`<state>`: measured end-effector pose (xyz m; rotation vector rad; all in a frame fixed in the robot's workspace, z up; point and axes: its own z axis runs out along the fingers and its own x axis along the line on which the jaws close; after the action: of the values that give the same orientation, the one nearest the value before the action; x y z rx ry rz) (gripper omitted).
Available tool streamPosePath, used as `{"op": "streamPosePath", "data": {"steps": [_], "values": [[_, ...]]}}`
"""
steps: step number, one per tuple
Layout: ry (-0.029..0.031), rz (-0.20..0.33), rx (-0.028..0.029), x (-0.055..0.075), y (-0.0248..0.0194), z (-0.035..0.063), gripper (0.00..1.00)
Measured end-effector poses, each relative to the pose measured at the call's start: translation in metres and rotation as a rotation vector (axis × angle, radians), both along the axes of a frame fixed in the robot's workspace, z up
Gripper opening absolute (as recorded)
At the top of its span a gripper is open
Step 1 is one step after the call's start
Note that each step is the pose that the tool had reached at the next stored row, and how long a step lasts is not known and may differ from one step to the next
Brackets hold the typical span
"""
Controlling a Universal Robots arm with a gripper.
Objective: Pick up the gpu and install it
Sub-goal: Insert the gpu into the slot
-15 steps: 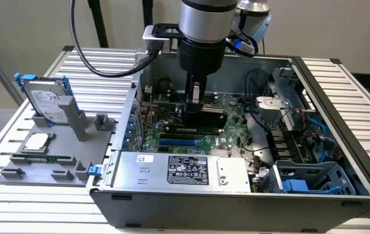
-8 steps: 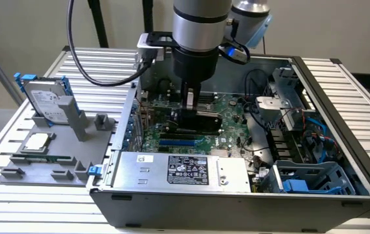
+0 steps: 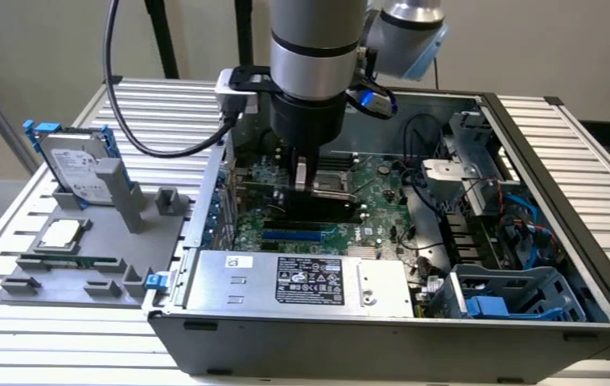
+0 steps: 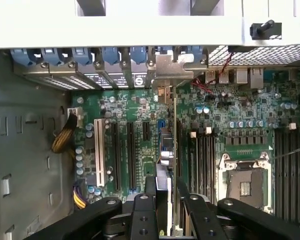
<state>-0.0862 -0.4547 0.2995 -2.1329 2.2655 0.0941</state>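
My gripper [image 3: 302, 186] reaches down into the open computer case [image 3: 562, 201], over the green motherboard [image 3: 375, 181]. It is shut on the gpu [image 4: 173, 145], which the wrist view shows edge-on between the two black fingers [image 4: 143, 210]. The card stands on edge above the expansion slots [image 4: 130, 155], beside the memory slots. Its silver end bracket [image 4: 169, 67] lies against the case's rear wall, among the blue slot clips. In the exterior view the card's black body [image 3: 311, 211] shows just under the gripper, above a blue slot [image 3: 296, 236].
A grey fixture [image 3: 122, 277] at the exterior view's left holds a silver hard drive with blue rails [image 3: 77, 173], a processor chip [image 3: 60, 235] and a memory stick [image 3: 69, 261]. Power supply [image 3: 294, 281], processor socket [image 4: 246, 185], cables [image 3: 434, 173] and a blue drive cage [image 3: 509, 299] crowd the case.
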Motion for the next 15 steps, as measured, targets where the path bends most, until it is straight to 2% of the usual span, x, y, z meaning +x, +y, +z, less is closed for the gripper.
{"op": "streamPosePath", "data": {"steps": [7, 15], "values": [[-0.0047, 0.000, 0.0113, -0.004, -0.0023, -0.0124, 0.00], [-0.0057, 0.008, 0.0178, -0.006, -0.0028, -0.0270, 0.00]]}}
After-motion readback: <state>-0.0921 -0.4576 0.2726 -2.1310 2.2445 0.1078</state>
